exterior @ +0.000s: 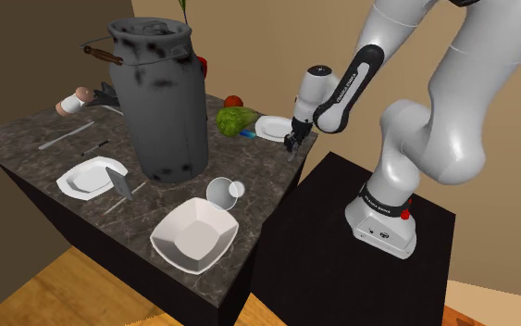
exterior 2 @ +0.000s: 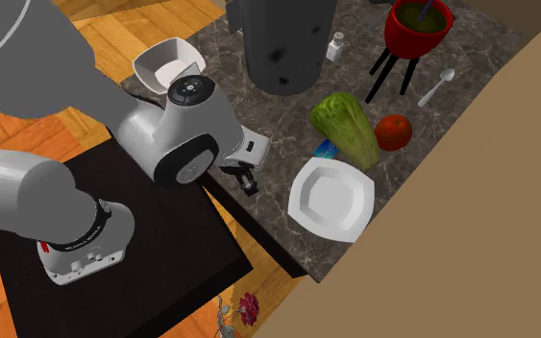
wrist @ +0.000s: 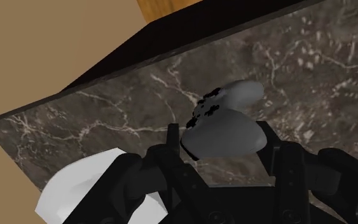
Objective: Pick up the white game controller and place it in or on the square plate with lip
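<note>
Tool (wrist: 220,141) tight around pale game controller (wrist: 227,127)

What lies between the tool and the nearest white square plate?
Only bare marbled countertop, seen in the second exterior view between the tool and the white square plate; the game controller is clasped in the tool.

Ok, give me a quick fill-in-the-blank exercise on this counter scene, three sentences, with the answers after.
1. The gripper is shut on a white game ___.
2. The pot on thin black legs is coloured ___.
3. The box-shaped stand under the arm is coloured ___.
Missing words: controller, red, black.
</note>
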{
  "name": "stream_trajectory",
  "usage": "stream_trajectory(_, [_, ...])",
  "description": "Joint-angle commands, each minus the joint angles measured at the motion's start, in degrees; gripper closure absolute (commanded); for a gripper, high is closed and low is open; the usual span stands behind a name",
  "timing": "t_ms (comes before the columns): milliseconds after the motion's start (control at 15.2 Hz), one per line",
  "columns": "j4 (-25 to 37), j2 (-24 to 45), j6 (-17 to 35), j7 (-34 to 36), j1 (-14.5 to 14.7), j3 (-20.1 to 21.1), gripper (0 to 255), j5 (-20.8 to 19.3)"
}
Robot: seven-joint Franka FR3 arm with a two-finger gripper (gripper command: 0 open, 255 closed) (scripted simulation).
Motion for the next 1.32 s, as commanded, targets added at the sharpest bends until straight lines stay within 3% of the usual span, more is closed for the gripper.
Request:
stream_trajectory(0, [1.05, -6.86, -6.19, 11.82, 2.24, -5.80, 255, -17.33])
stream_trajectory(132, [1.15, -10.38, -9.66, 12.84, -4.23, 0.32, 255, -19.48])
stream_trajectory(198, [2.41, -7.90, -8.15, 7.99, -1.36, -2.28, 255, -13.94])
stream_trajectory(264, [3.54, -5.18, -6.64, 1.87, 3.27, -6.27, 255, -6.64])
stream_trajectory(330, [4.26, -1.05, -4.67, -8.87, 9.45, -10.43, 255, 7.06])
stream_trajectory(396, [5.43, 3.12, -3.78, -21.86, 3.73, -1.89, 255, 23.82])
stream_trajectory(462, [7.43, 6.42, -4.19, -32.21, 0.46, 3.32, 255, 36.88])
stream_trajectory(528, [9.55, 6.83, -4.77, -32.42, -10.89, 13.50, 255, 35.94])
stream_trajectory(660, [14.06, 10.15, -6.38, -39.33, -19.05, 21.21, 255, 43.21])
stream_trajectory(924, [23.55, 16.43, -10.29, -47.83, -29.41, 29.27, 255, 51.17])
stream_trajectory(1188, [34.13, 22.91, -14.96, -52.65, -37.10, 33.80, 255, 55.07])
stream_trajectory(1254, [34.24, 23.59, -14.40, -53.15, -37.74, 34.59, 255, 55.81])
